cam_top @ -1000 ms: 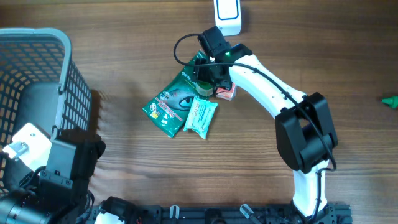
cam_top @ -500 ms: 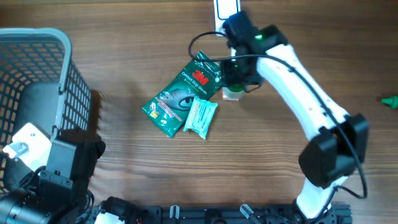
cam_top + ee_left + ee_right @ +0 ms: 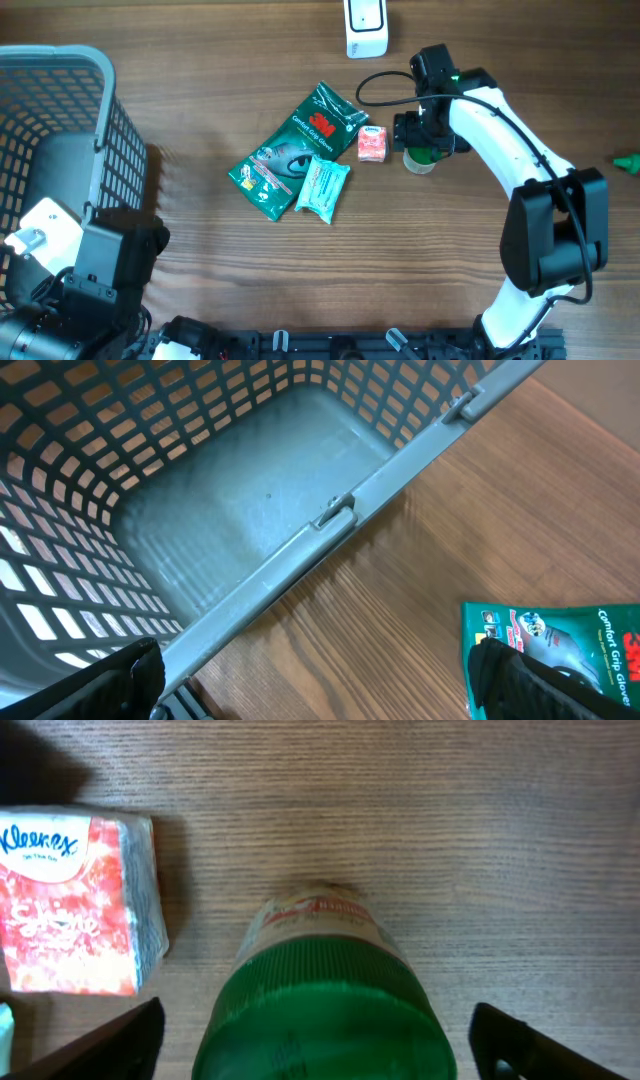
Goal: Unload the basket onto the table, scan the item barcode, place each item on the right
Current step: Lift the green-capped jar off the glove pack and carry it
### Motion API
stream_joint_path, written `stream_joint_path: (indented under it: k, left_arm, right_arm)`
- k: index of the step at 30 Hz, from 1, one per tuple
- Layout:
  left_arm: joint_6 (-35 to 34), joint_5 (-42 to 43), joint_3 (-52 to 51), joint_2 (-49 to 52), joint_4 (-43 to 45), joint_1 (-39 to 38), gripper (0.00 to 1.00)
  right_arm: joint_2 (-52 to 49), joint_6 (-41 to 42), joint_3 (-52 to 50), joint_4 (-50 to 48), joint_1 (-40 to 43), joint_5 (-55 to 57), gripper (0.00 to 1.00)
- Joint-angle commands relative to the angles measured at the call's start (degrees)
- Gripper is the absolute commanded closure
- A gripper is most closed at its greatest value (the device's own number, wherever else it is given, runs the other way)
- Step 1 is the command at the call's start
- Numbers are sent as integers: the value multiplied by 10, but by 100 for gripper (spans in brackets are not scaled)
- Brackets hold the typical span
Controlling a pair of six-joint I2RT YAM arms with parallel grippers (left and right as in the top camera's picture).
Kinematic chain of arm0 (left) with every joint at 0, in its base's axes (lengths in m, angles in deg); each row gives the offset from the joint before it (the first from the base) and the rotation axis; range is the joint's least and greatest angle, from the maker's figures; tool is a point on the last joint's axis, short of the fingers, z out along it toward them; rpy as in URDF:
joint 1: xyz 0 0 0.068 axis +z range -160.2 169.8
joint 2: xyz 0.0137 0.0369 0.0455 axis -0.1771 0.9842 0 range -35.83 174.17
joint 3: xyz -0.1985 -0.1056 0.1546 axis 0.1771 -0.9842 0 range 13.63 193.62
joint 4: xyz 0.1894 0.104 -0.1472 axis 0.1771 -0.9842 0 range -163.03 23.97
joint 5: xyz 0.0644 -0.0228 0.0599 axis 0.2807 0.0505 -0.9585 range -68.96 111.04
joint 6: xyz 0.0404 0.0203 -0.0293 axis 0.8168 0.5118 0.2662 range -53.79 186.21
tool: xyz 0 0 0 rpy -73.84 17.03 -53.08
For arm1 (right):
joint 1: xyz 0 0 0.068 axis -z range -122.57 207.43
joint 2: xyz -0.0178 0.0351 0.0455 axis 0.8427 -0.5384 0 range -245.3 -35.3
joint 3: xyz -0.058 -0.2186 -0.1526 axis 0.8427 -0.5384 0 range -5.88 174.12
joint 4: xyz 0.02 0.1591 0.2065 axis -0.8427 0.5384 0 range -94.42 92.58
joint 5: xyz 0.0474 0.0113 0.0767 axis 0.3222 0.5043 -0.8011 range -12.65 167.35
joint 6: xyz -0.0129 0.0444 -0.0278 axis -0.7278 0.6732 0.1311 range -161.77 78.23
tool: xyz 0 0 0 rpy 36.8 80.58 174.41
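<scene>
Right of the middle of the surface (image 3: 560, 60), about midway between the far and near edges: the bottle (image 3: 420, 161), upright on its base, green cap up. Set down now, no longer carried. A second ago hung in the right gripper (image 3: 423, 142) over the glove packet (image 3: 300, 150); half a second ago rode over the tissue pack. Now parked just right of the tissue pack (image 3: 371, 144), apart from it by a strip of bare wood.

Straddled from above by that gripper, fingers (image 3: 120, 1055) spread wide. From the right wrist, clear wood on either side between cap and fingertips, so nothing pinched. Let go, in short, within the last half second.

Probably means one pass at the scanner made and the bottle put aside. Cannot tell whether the barcode was read; label seen only from above, no barcode visible. If unread, would call for gripping again and turning the label toward the scanner.

Further out: wipes pack (image 3: 323, 188) against the glove packet's near side, both left of the tissue pack, both unmoved. Along the left edge, the basket (image 3: 60, 58). Beside its rim, the left gripper (image 3: 320, 685), spread wide as before, holding nothing.
</scene>
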Motion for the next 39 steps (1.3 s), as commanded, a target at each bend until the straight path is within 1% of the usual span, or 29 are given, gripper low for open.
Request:
stream_joint_path:
  k: [1,2,3,4,5,6,7,8,9,10,12,14,15,16,20,23,24,25,27,29,32,34,35,36,37,38,39]
  left_arm:
    - [-9,-9,0,-1,0,3,0]
    - [-9,-9,0,-1,0,3,0]
    - [-9,-9,0,-1,0,3,0]
    - [-9,-9,0,-1,0,3,0]
    - [-9,-9,0,-1,0,3,0]
    - [-9,-9,0,-1,0,3,0]
    - [-9,-9,0,-1,0,3,0]
    - [-9,-9,0,-1,0,3,0]
    - [-9,-9,0,-1,0,3,0]
    - [-9,-9,0,-1,0,3,0]
    - [-9,-9,0,-1,0,3,0]
    - [-9,-9,0,-1,0,3,0]
    - [-9,-9,0,-1,0,3,0]
    - [-9,-9,0,-1,0,3,0]
    - [-9,-9,0,-1,0,3,0]
    - [-9,-9,0,-1,0,3,0]
    - [-9,-9,0,-1,0,3,0]
    - [-9,-9,0,-1,0,3,0]
    - [-9,-9,0,-1,0,3,0]
    - [-9,-9,0,-1,0,3,0]
    - [-9,-9,0,-1,0,3,0]
    - [-9,-9,0,-1,0,3,0]
    - [-9,-9,0,-1,0,3,0]
    - [-9,-9,0,-1,0,3,0]
    - [-9,-9,0,-1,0,3,0]
    - [-9,-9,0,-1,0,3,0]
    - [-9,-9,0,-1,0,3,0]
  right_arm:
    - [11,43,83,65,-1,-20,0]
    - [14,78,120,106,-1,-20,0]
    - [16,134,148,141,-1,-20,0]
    - [16,176,163,160,0,-19,0]
    - [17,170,172,159,1,-19,0]
    - [17,108,172,136,1,-11,0]
    - [16,17,170,120,1,-11,0]
    - [16,-104,164,106,1,-11,0]
    - [16,-209,152,103,1,-11,0]
    - [16,-255,143,97,1,-11,0]
    - [15,-299,104,57,1,-11,0]
    - [15,-332,73,39,1,-16,0]
    - [15,-372,50,32,1,-40,0]
    - [15,-394,34,26,1,-62,0]
    - [15,-399,-11,-3,1,-69,0]
    - [14,-397,-18,-10,7,-69,1]
    - [13,-396,-18,-10,11,-69,6]
    - [13,-390,-18,-11,16,-69,12]
    - [13,-348,-18,-15,27,-50,23]
    - [13,-293,-18,-19,35,-18,26]
    - [13,-206,-18,-20,38,-15,30]
    - [14,-111,-18,-19,38,-15,32]
    - [14,-52,-17,-14,38,-15,30]
    - [14,29,-14,-3,38,-15,29]
    - [14,97,-9,10,38,-23,24]
    - [14,116,-3,17,38,-49,22]
    - [14,116,7,24,38,-83,15]
